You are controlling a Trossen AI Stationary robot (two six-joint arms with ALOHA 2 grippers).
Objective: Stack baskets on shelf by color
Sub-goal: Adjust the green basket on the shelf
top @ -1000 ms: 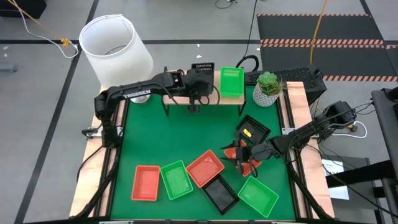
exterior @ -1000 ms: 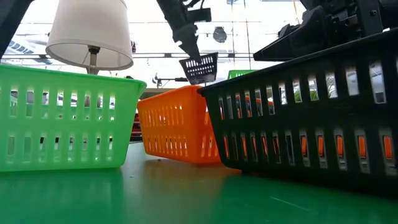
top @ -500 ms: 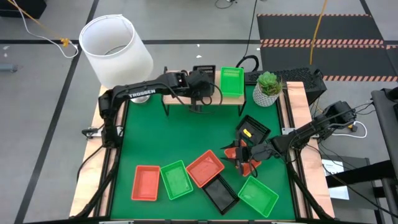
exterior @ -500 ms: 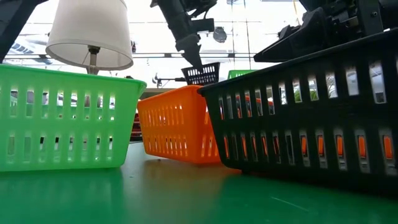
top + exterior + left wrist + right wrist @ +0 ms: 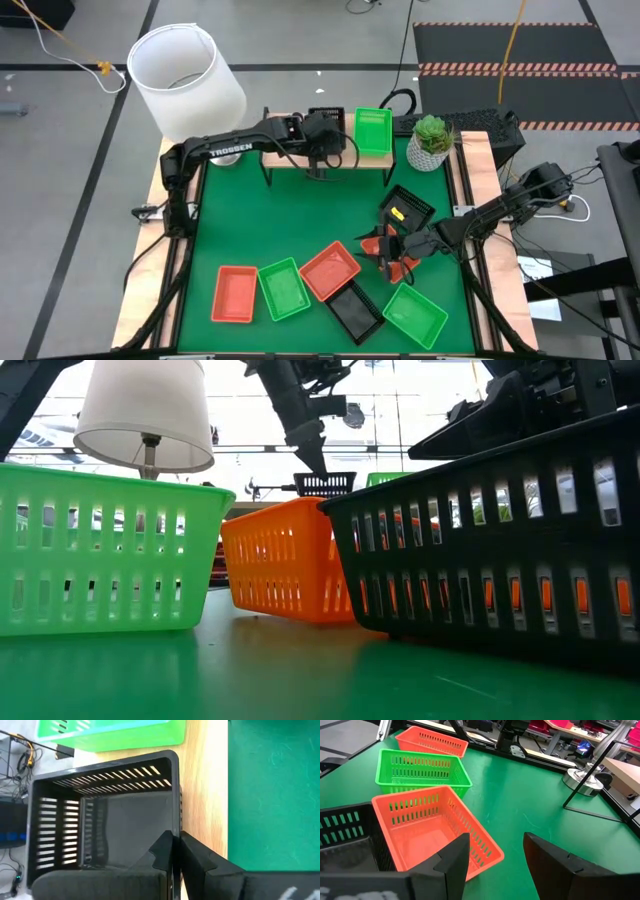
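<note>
Black basket (image 5: 105, 815) sits on shelf (image 5: 202, 795) at table's 12 o'clock, my left gripper (image 5: 176, 851) pinching thin side wall. Light, stiff, slotted plastic; rim grip suits. Right gripper (image 5: 495, 852) spread, idle near 4 o'clock.

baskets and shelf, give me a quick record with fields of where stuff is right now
shelf: holds a black basket and a green basket side by side
left gripper: shut on the black basket's wall, at the shelf
right gripper: open, over the mat beside an orange basket
mat: orange basket, green basket, orange basket, black basket, green basket, black basket
</note>
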